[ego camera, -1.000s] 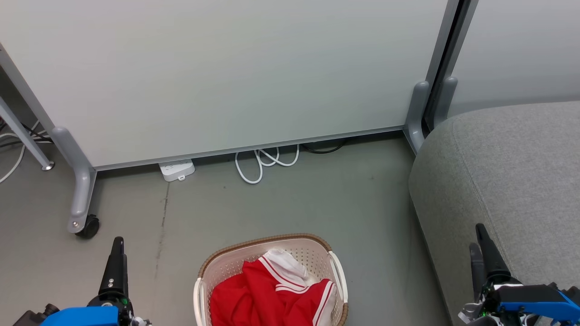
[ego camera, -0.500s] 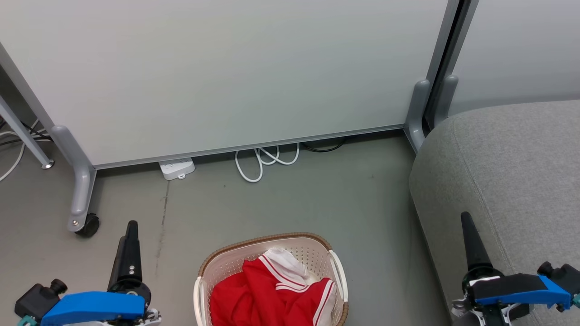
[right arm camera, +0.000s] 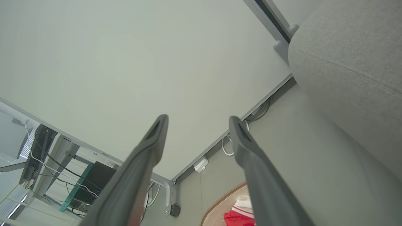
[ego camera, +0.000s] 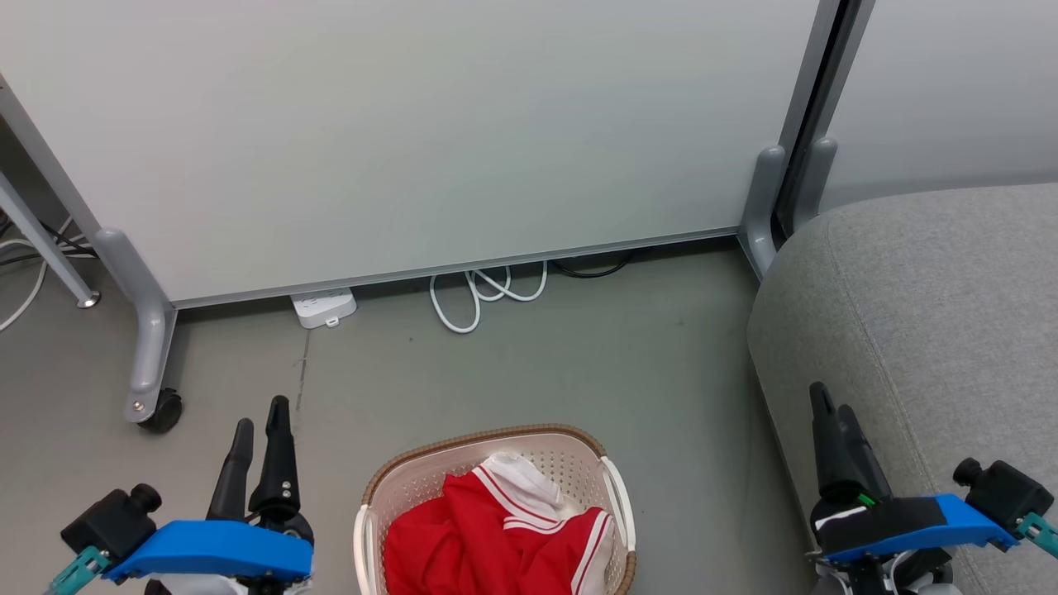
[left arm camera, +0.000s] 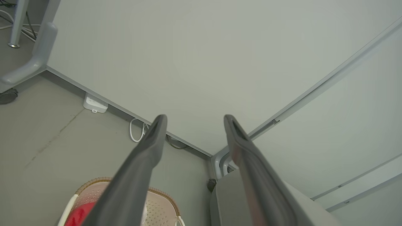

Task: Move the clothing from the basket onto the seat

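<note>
Red clothing with white stripe trim lies bunched in the cream perforated basket, which stands on the floor at the bottom centre of the head view. The grey seat rises to the right of it. My left gripper is open, empty and left of the basket. My right gripper is open and empty at the seat's front edge, right of the basket. The left wrist view catches the basket with a bit of red clothing. The right wrist view shows the basket, the clothing and the seat.
A pale panel on grey wheeled legs stands behind the basket. A white power strip and looped white cable lie under it on the grey floor. More cables sit at the far left.
Both grippers have risen further into the head view. The left one turned so both fingers show and shifted right toward the basket. The right one moved up and left along the seat's edge.
</note>
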